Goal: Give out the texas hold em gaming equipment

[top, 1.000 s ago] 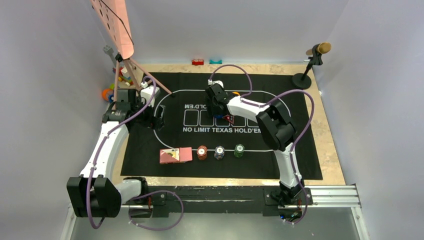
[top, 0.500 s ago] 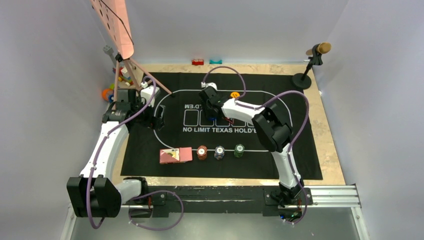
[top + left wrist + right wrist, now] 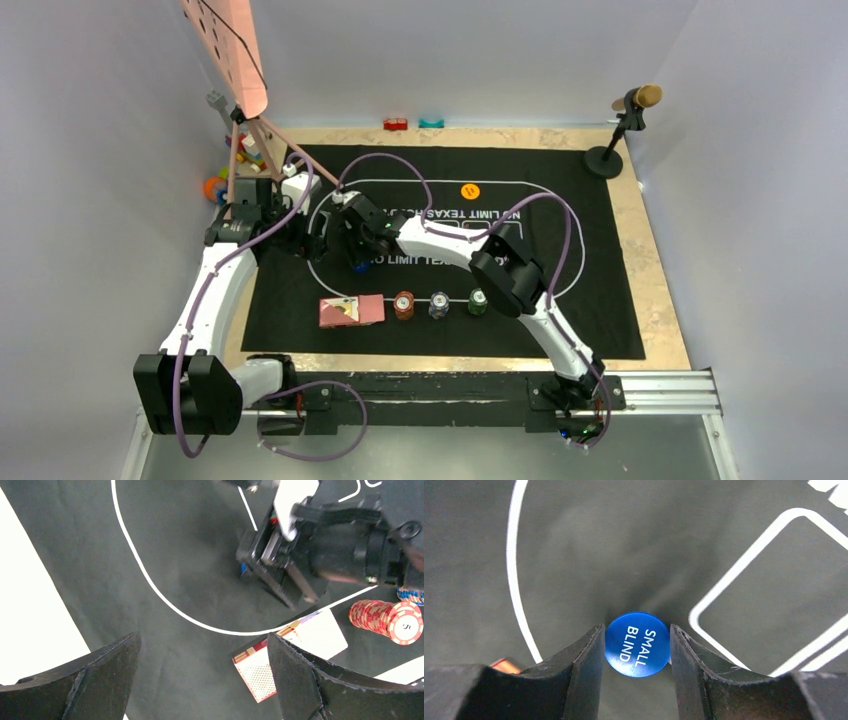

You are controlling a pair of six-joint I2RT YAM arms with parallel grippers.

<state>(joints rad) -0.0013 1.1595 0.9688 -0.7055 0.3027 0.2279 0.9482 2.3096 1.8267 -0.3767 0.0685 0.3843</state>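
Note:
My right gripper point(image 3: 636, 628) is shut on a blue button disc point(image 3: 637, 644) printed "SMALL BLIND", held by its edges just above the mat. In the top view the right gripper point(image 3: 357, 260) hangs over the left end of the white oval. My left gripper point(image 3: 318, 240) stands open right beside it with nothing between its fingers point(image 3: 107, 675). The playing cards point(image 3: 351, 311) lie by the mat's near edge, with the red chips point(image 3: 403, 304), blue-grey chips point(image 3: 438, 304) and green chips point(image 3: 478, 300) in a row to their right. An orange button disc point(image 3: 470, 190) lies at the far side.
The black mat point(image 3: 600, 300) covers most of the table. A small microphone stand point(image 3: 608, 150) is at the back right. A pink tripod board point(image 3: 235, 60) and toy blocks point(image 3: 232, 175) are at the back left. Two small blocks point(image 3: 396, 124) sit at the far edge.
The right arm has swung left across the mat from its middle to the left end of the oval, carrying the blue disc, and now uncovers the orange disc. The left arm has not moved.

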